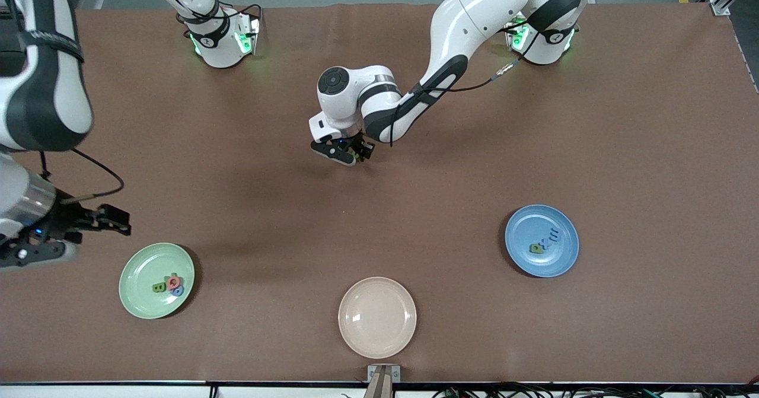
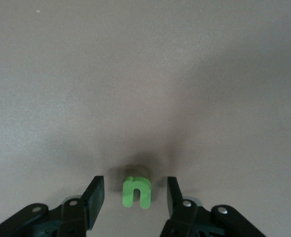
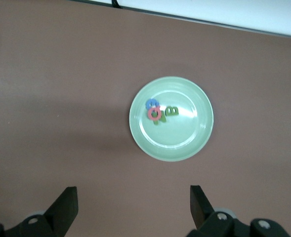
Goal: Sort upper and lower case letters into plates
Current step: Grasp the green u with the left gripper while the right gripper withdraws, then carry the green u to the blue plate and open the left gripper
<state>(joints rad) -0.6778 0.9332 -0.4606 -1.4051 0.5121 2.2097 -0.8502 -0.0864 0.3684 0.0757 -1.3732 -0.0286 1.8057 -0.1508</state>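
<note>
One letter left: a green n on the bare surface, mid-table.
Left pincer: low, straddling it, fingers not touching.
Right pincer: wide, empty, beside the green plate.
Sorted: perhaps four letters there, three on the blue plate.

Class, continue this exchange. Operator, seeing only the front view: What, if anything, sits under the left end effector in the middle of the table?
Observer: A green lowercase n lies on the table, between the fingers of the left end effector.
Operator: Is it gripped?
Observer: No. Bare table shows in a gap on each side of the letter.
Operator: And the right end effector?
Observer: The right end effector is open and empty, over bare table beside the mint green plate, where one letter reads as a green B.
</note>
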